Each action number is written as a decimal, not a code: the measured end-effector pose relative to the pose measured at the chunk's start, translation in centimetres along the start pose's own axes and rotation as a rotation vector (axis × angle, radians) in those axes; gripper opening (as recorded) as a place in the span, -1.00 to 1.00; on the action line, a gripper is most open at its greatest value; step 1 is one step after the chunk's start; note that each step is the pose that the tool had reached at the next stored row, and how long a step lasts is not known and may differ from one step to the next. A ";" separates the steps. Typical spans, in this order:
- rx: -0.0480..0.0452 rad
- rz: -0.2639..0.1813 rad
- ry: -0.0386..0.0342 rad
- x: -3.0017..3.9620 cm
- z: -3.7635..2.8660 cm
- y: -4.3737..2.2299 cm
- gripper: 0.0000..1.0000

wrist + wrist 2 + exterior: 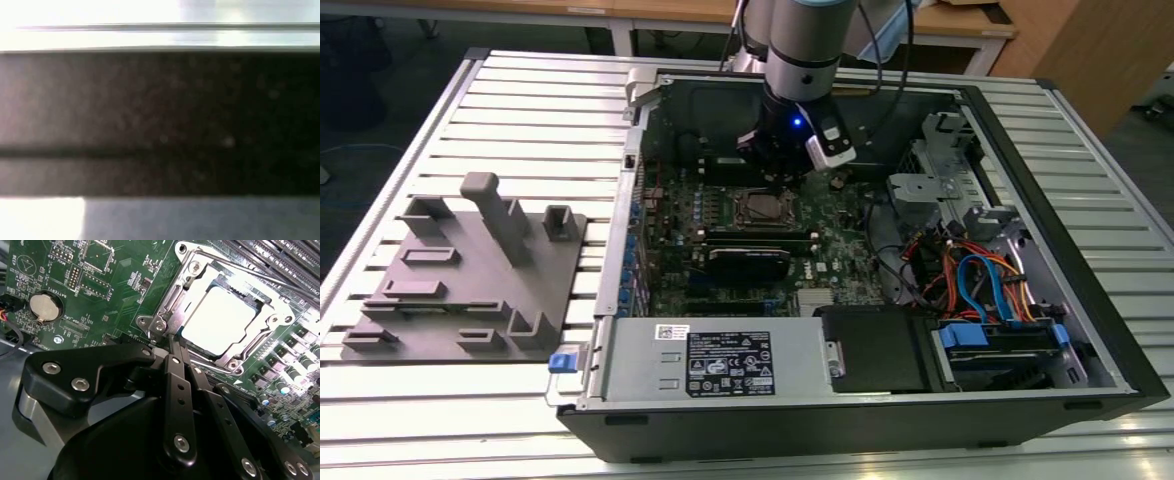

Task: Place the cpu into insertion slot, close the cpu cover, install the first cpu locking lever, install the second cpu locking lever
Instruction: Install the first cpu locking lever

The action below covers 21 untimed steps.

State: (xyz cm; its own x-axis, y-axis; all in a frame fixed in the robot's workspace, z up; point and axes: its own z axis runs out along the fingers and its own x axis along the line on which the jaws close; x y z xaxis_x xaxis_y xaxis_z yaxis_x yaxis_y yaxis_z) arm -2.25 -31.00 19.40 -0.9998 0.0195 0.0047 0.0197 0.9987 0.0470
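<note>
we see the open computer case (1067, 330) on the table, cpu (225, 320) seated under the closed cpu cover (192, 277). our gripper (171, 342), fingers pressed together, sits at the cover's seven o'clock corner; we judge lever work underway, needing a precise hook-and-press

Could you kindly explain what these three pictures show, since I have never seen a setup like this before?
This is a robot arm working inside an open computer case that lies on a slatted metal table. The exterior view looks down on the whole scene: the arm reaches into the case above the green motherboard, and a grey fixture block sits on the table toward the exterior view's left. The second wrist view comes from a camera riding on the arm. It shows the black end effector, fingers together, at the edge of the insertion slot. The cpu already lies in the slot, with the cpu cover down around it. The first wrist view is too blurred to read.
</note>
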 end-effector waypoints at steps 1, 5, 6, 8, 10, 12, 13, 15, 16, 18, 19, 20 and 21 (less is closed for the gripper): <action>0.0009 0.000 0.0002 0.01 0.01 -0.01 -0.79; 0.0033 0.000 0.0011 0.02 -0.02 -0.03 -0.79; 0.0034 0.000 0.0011 0.02 -0.02 -0.03 -0.79; 0.0033 0.000 0.0011 0.02 -0.07 -0.03 -0.79; 0.0008 0.000 -0.0002 0.01 -0.17 0.01 -0.79; -0.0016 0.000 -0.0012 -0.01 -0.36 0.05 -0.79; -0.0024 0.000 -0.0016 -0.02 -0.49 0.07 -0.79; -0.0009 0.000 -0.0004 0.00 -0.88 0.06 -0.79; -0.0014 0.000 -0.0005 0.00 -0.99 0.07 -0.79; -0.0016 0.000 -0.0004 0.00 -1.09 0.07 -0.79; -0.0021 0.000 -0.0006 0.01 -1.09 0.07 -0.79; -0.0023 0.000 -0.0005 0.03 -1.10 0.07 -0.79; -0.0027 0.000 -0.0004 0.06 -1.11 0.07 -0.79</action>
State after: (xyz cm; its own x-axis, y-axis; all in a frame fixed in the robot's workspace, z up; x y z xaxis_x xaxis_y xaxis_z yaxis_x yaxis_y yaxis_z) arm -2.31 -30.99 20.51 -0.9998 0.0195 0.0043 0.0197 0.9986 0.0498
